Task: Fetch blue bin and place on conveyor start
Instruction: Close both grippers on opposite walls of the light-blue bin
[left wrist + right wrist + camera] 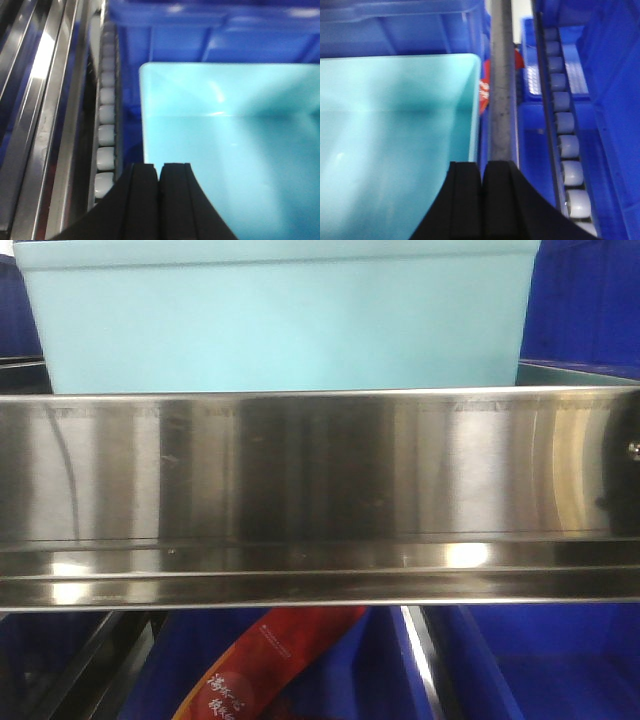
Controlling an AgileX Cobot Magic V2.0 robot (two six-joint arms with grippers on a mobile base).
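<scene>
As we looked ahead, the blue bin [280,320] sat behind the steel rail [320,490], long side running left to right. The left wrist showed the left gripper [160,200] pinched closed at its left wall; the right wrist, the right gripper [482,200] pinched closed at its right wall.

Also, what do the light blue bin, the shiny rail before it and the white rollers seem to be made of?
The blue bin looks like plastic: plain smooth walls, soft sheen, rounded corners. The rail looks like brushed stainless steel: mirror-like, with streaked reflections. The white rollers are probably glossy plastic; blur leaves it open.
</scene>
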